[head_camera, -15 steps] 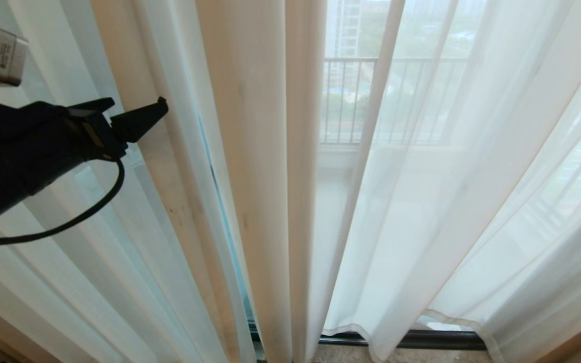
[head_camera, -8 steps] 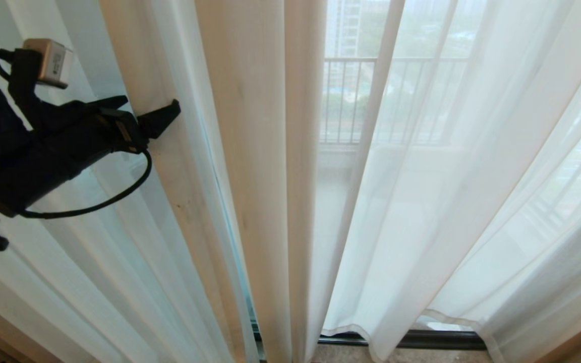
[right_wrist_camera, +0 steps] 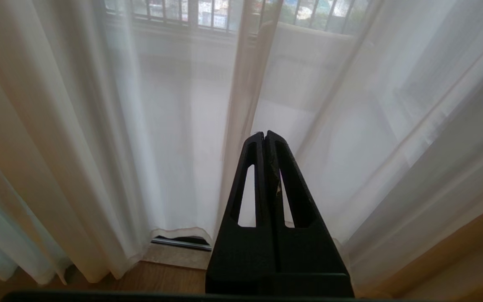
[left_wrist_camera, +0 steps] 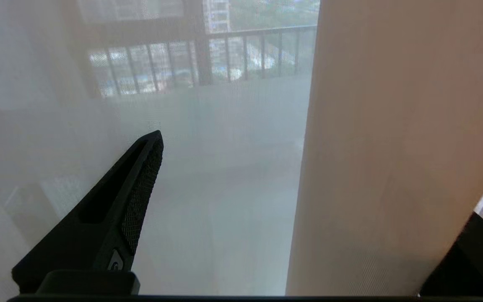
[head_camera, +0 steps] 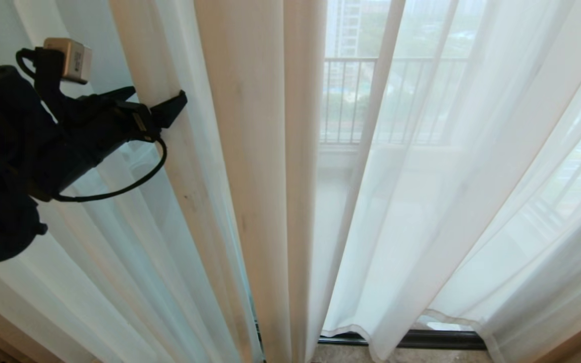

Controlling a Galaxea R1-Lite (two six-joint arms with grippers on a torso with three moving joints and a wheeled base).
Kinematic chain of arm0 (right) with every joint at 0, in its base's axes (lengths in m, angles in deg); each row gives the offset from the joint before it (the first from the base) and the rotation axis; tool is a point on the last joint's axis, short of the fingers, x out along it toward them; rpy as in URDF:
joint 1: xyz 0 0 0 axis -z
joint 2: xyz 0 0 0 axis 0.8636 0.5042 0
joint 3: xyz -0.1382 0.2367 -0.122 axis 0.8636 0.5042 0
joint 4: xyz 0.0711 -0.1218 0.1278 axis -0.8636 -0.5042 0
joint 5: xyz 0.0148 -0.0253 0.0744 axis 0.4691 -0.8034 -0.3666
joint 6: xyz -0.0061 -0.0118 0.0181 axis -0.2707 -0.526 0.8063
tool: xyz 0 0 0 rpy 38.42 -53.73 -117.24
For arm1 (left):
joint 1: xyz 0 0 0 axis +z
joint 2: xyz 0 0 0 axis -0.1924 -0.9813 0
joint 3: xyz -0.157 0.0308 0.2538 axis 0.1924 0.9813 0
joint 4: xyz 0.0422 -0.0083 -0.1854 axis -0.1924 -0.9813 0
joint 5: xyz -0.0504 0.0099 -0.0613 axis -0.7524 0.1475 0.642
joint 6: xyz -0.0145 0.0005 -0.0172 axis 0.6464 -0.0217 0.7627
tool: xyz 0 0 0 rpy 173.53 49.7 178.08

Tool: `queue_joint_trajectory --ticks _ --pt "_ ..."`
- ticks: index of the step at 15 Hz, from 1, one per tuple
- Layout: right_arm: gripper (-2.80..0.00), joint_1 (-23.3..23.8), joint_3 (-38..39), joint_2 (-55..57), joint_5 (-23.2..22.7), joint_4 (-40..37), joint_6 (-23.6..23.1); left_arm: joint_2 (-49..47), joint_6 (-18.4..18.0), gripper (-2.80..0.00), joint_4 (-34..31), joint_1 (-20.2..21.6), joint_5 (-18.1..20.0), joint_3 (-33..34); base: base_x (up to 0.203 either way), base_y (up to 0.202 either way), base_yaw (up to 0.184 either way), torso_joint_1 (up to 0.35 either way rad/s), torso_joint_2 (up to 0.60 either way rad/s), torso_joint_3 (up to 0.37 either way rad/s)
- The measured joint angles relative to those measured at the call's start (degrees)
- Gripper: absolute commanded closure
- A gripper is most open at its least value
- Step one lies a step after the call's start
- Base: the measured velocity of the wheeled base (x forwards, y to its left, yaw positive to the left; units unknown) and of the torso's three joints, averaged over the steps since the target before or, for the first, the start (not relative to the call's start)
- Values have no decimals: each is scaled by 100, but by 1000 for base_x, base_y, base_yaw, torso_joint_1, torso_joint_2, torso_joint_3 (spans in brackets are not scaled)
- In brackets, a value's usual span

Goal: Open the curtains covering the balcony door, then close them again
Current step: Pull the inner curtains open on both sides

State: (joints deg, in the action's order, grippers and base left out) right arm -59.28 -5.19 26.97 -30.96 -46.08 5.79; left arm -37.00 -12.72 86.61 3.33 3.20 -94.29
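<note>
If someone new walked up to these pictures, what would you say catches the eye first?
First, the black left gripper at the head view's upper left, its fingers spread on either side of a fold of the curtains. Next, those sheer white panels fill the whole scene, floor-length, with a balcony railing showing through them at top centre. Lower down, the right gripper is shut and empty, pointing at the sheer curtain, well above its hem.

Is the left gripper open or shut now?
Open. The left gripper has its fingers spread wide apart, with a fold of the curtains between them.
</note>
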Motion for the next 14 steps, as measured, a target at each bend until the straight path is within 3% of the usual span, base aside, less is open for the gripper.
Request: queue_joint_trajectory --ticks 3,4,14 --pt "0 0 0 -2 -1 -1 0 -42 -9 -280 17 0 -3 0 0 0 0 0 0 0" --pt "0 0 0 -2 1 0 0 -46 -9 0 17 -2 -3 20 0 0 0 0 0 0" --pt "0 0 0 -2 -1 -4 0 -12 -11 0 17 24 -22 52 0 0 0 0 0 0"
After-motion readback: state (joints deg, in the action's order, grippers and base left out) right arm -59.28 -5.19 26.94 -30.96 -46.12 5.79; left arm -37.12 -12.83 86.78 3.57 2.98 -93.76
